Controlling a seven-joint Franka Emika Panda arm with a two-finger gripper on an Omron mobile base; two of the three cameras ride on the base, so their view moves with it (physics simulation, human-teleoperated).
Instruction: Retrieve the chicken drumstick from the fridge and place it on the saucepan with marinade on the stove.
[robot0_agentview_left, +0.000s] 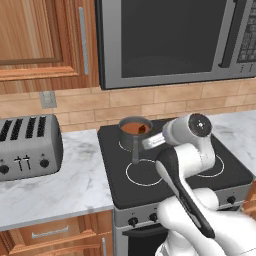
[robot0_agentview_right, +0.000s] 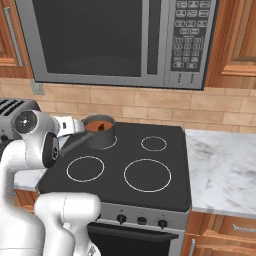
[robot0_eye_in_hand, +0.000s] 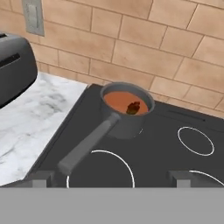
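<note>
Gripper (robot0_eye_in_hand: 111, 177) finger tips stand wide apart, holding nothing, cut off at the lower frame edge. Beyond them on the stove (robot0_eye_in_hand: 162, 157), the saucepan (robot0_eye_in_hand: 127, 111) occupies the far-left burner. Chicken drumstick (robot0_eye_in_hand: 133, 106) lies in the marinade (robot0_eye_in_hand: 118, 99), its outline indistinct.

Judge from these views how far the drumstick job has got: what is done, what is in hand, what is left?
Done: the chicken drumstick lies in the marinade inside the saucepan on the stove. In hand: nothing; the gripper is open and empty, short of the pan. Left: seemingly nothing but pulling the arm away.
</note>
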